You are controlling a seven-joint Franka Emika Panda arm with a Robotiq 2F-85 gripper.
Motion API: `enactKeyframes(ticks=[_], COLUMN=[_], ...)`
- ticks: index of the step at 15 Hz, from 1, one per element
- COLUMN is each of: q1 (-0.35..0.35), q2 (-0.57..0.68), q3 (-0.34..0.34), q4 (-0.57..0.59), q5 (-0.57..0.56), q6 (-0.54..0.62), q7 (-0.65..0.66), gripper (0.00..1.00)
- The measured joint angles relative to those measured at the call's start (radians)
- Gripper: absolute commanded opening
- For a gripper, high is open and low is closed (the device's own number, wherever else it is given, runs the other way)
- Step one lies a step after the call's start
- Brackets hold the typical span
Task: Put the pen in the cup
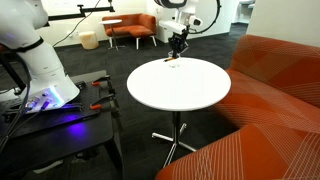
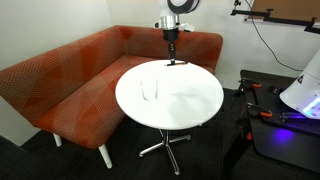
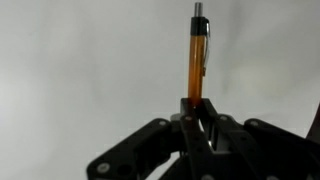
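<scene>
Right, wrist view first, because only it gives the detail: the pen [image 3: 198, 55] stands straight up the middle of the picture. Its long axis runs from 6 o'clock to 12 o'clock. The orange-brown barrel is see-through, with a grey tip at the 12 o'clock end, pointing away from the camera. A pale clip lies along the right side of the barrel. The pen's lower end is pinched in the gripper [image 3: 198, 115], whose dark fingers [image 3: 214, 128] are drawn in tight on it with only the barrel between them. Behind it is just a blurred pale surface, and no cup shows here.

Over to the wider shots. In an exterior view the cup [image 2: 150, 88] does show: clear glass, upright on the round white table [image 2: 195, 105], at about 9 o'clock from the table's middle. In that same view the gripper [image 2: 172, 42] hangs above the rim at 12 o'clock, well apart from the cup. The orange sofa [image 2: 70, 85] curves round behind.

In an exterior view from the opposite side, the gripper [image 1: 178, 46] sits again at the table's [image 1: 185, 92] 12 o'clock edge, fingers pointing down. There the glass shows only faintly against the white top, and the pen shows as a small orange stick in the fingers.
</scene>
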State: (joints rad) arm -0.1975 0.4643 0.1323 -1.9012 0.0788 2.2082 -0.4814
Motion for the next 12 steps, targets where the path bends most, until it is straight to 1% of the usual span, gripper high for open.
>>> enactKeyframes(ticks=[1, 6, 7, 10, 12], q1=[0.0, 0.002, 0.002, 0.003, 0.003], q2=[-0.013, -0.007, -0.006, -0.005, -0.005], q3=[-0.002, -0.005, -0.005, -0.006, -0.006], q4=[0.002, 0.002, 0.002, 0.002, -0.003], q5=[0.008, 0.01, 0.01, 0.01, 0.01], q6=[-0.014, -0.016, -0.016, -0.014, 0.014], q7=[0.0, -0.002, -0.002, -0.002, -0.018], gripper=[0.14, 0.14, 0.03, 0.03, 0.03])
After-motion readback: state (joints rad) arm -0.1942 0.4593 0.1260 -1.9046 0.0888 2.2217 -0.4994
